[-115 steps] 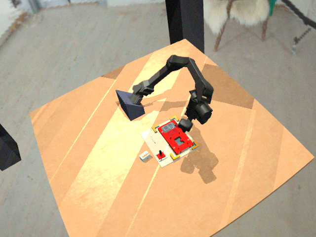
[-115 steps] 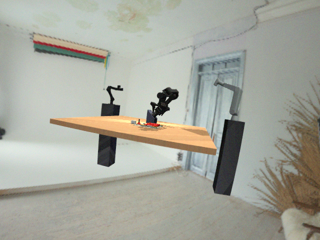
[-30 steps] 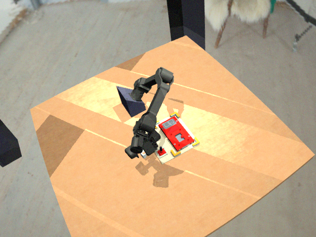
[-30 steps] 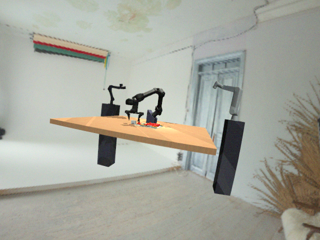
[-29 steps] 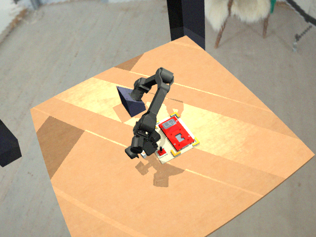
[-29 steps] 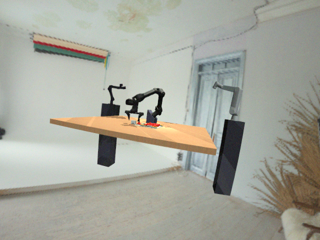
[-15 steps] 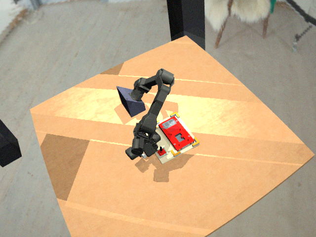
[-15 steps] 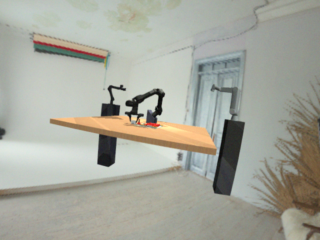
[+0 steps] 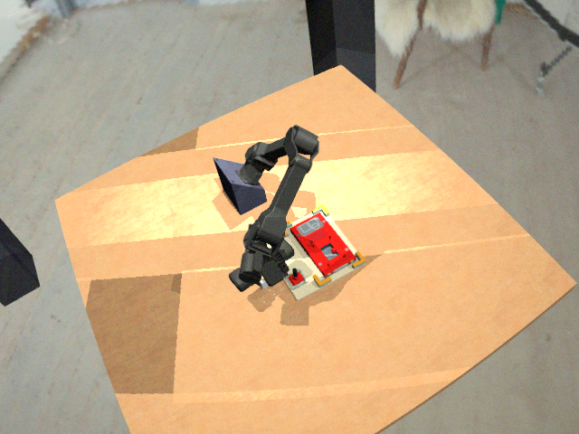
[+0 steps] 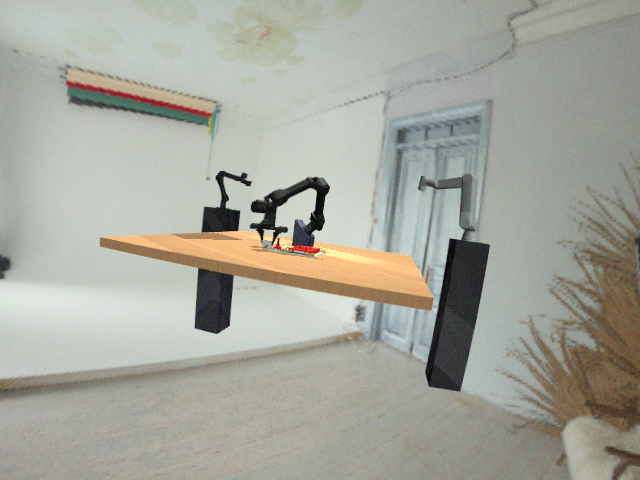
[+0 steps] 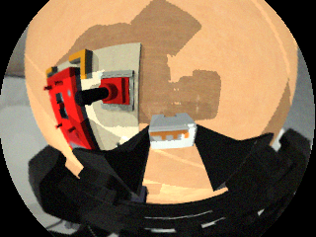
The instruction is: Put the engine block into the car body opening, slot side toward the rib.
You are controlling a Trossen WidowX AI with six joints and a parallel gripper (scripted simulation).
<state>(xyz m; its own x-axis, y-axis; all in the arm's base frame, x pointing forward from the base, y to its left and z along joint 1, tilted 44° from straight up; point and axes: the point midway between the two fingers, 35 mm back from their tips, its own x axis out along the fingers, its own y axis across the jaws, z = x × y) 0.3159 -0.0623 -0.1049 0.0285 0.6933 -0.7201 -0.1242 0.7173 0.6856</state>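
Observation:
The small grey-white engine block (image 9: 263, 283) (image 10: 266, 243) (image 11: 173, 139) has orange marks on the side facing the camera in the wrist view. My gripper (image 10: 267, 244) (image 11: 170, 126) is shut on it, one black finger at each end. The block is at table level, just beside the pale base plate (image 9: 304, 293) (image 11: 130, 56). The red car body (image 9: 338, 238) (image 10: 303, 249) (image 11: 74, 118) lies on that plate, away from the gripper. Its opening (image 9: 328, 253) shows in the top view. The rib and the block's slot side cannot be made out clearly.
A red piece (image 9: 297, 280) (image 11: 124, 91) with an upright black knob sits on the plate between block and car body. Yellow-orange corner brackets (image 9: 322, 281) (image 11: 88, 64) stand around the car body. A dark blue wedge (image 9: 247, 198) stands under the arm's base.

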